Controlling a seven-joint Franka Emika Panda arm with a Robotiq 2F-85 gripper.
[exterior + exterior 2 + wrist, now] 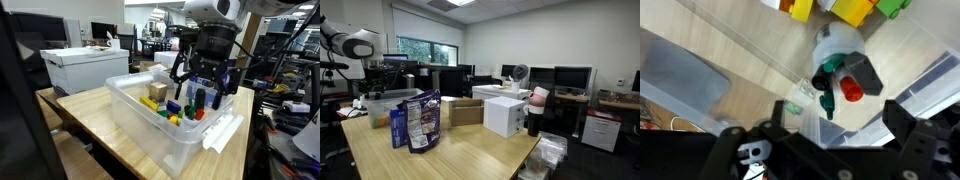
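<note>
Jaws wide and empty, the black gripper (205, 90) hangs over small red, green and black plastic pieces (845, 80) in a clear plastic bin (135, 115), which are probably light, rigid and slick and best pinched mid-body.

On my screens I count one clear bin (130, 105), at least two white boxes (85, 68), one cardboard box (463, 111) and one snack bag (418, 122). The wrist view gives me two yellow blocks (800, 8), one green block (890, 6) and one red piece (850, 89). The other small bits are too jumbled to count.
</note>
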